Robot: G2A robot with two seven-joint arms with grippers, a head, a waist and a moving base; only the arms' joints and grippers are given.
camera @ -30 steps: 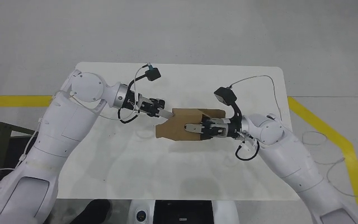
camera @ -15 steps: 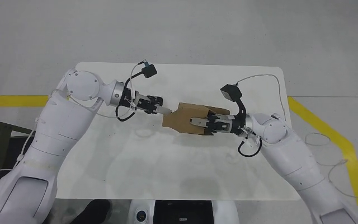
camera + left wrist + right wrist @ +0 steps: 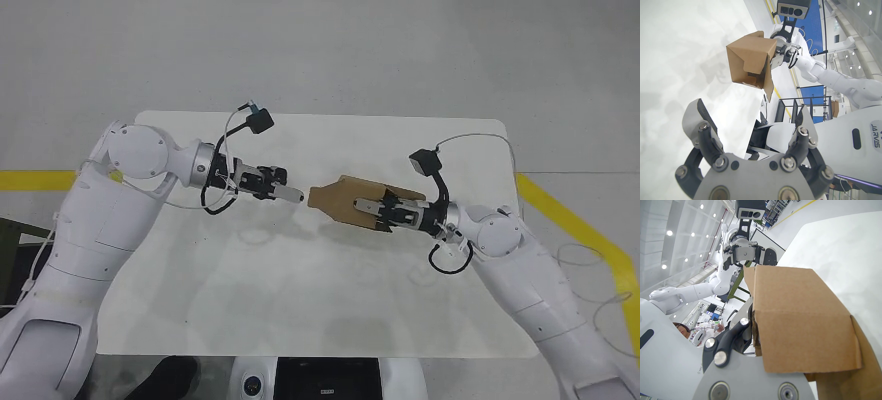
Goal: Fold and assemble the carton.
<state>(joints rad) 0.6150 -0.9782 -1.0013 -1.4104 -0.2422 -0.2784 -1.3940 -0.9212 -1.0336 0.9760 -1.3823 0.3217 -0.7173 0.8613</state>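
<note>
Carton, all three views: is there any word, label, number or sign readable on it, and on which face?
None. The carton is plain brown board on every face and flap that shows in the top, left wrist and right wrist views: no word, label, number or sign.

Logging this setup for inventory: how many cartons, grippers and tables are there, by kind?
Carton: 1
Grippers (left gripper, right gripper): 2
Table: 1
Total: 4
</note>
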